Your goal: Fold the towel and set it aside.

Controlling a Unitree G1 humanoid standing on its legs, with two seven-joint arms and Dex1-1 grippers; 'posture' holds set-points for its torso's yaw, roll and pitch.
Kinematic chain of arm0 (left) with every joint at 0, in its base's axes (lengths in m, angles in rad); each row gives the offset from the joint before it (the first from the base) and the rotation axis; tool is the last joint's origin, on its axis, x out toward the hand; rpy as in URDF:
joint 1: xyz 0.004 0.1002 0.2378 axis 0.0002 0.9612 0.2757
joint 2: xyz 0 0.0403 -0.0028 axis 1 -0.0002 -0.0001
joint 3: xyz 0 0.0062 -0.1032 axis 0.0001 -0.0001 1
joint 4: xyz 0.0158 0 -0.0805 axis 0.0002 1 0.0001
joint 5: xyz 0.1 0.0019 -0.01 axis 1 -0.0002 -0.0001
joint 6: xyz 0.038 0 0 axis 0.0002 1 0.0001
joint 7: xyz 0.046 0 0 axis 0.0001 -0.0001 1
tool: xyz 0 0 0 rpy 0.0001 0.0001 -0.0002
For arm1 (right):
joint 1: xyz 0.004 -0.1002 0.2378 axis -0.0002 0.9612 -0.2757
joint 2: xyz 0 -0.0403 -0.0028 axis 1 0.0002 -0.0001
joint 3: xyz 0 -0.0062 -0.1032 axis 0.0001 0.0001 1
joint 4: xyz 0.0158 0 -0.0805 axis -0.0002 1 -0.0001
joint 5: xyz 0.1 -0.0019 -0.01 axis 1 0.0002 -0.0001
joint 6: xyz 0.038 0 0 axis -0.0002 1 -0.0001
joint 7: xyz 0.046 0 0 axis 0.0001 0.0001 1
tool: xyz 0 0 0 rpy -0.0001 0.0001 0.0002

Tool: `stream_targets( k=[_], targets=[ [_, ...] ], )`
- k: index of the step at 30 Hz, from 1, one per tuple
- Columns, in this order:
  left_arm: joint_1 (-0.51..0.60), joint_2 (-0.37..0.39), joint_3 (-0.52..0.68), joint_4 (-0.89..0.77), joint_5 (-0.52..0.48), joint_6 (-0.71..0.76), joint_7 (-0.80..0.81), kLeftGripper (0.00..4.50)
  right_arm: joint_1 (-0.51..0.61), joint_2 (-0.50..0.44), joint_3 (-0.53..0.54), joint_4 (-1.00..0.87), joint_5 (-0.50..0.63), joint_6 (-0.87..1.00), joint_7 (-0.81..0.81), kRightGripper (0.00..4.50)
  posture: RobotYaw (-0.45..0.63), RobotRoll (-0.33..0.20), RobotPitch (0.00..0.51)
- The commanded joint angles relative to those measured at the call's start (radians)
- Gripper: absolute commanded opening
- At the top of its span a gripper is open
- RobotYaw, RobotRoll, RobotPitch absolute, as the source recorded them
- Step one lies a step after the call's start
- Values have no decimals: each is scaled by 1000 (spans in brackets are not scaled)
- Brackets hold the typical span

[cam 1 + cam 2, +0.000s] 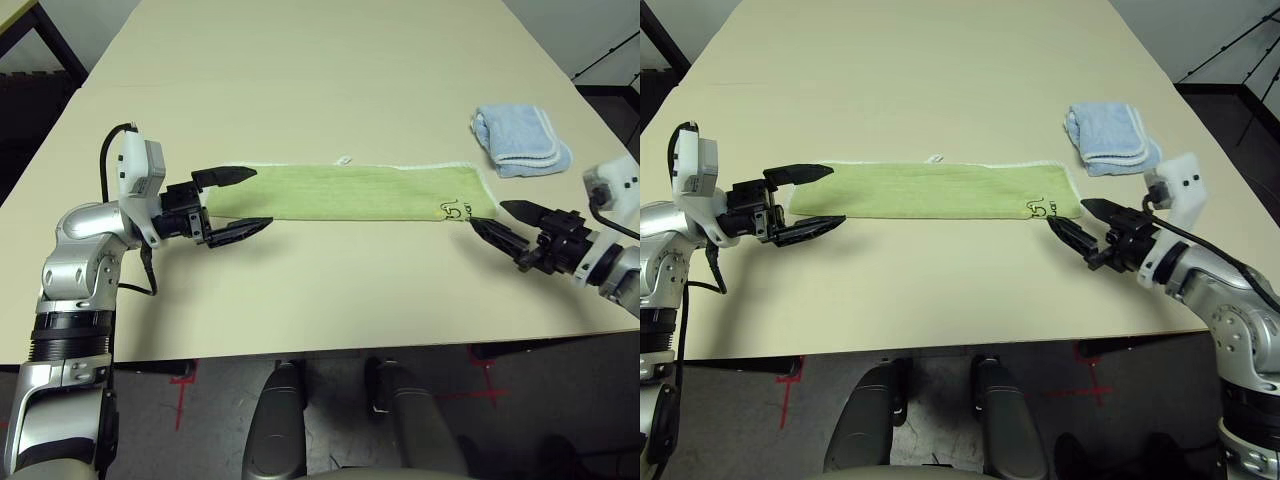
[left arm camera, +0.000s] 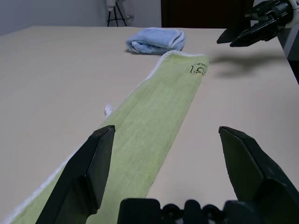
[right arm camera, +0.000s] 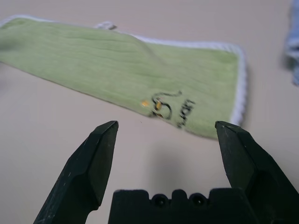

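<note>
The light green towel (image 1: 360, 190) lies on the table as a long narrow strip running left to right, white edging along its far side and right end. A black handwritten mark (image 1: 455, 209) sits at its near right corner. My left gripper (image 1: 262, 197) is open at the strip's left end, raised well above the cloth, holding nothing. My right gripper (image 1: 488, 215) is open too, its tips just short of the marked corner (image 3: 170, 106) and clear of the cloth.
A smaller pale blue folded towel (image 1: 520, 140) rests at the back right, beyond the strip's right end. The beige table (image 1: 320, 290) spreads bare in front of the strip and far behind it. The table's front edge is close behind both arms.
</note>
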Motion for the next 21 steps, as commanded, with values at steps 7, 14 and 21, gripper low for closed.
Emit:
stream_targets(
  k=[7,14,21],
  targets=[
    [28,19,5,-10,-7,-9,-9,4500,4,134,-103,61,74,177,-234,4480,122,0,194],
    [16,20,3,6,-4,-19,-13,4500,-50,232,-134,89,121,248,-359,4480,123,0,191],
    [7,32,6,32,7,-40,-17,4500,-83,283,-118,109,132,250,-419,4480,127,0,190]
  ],
)
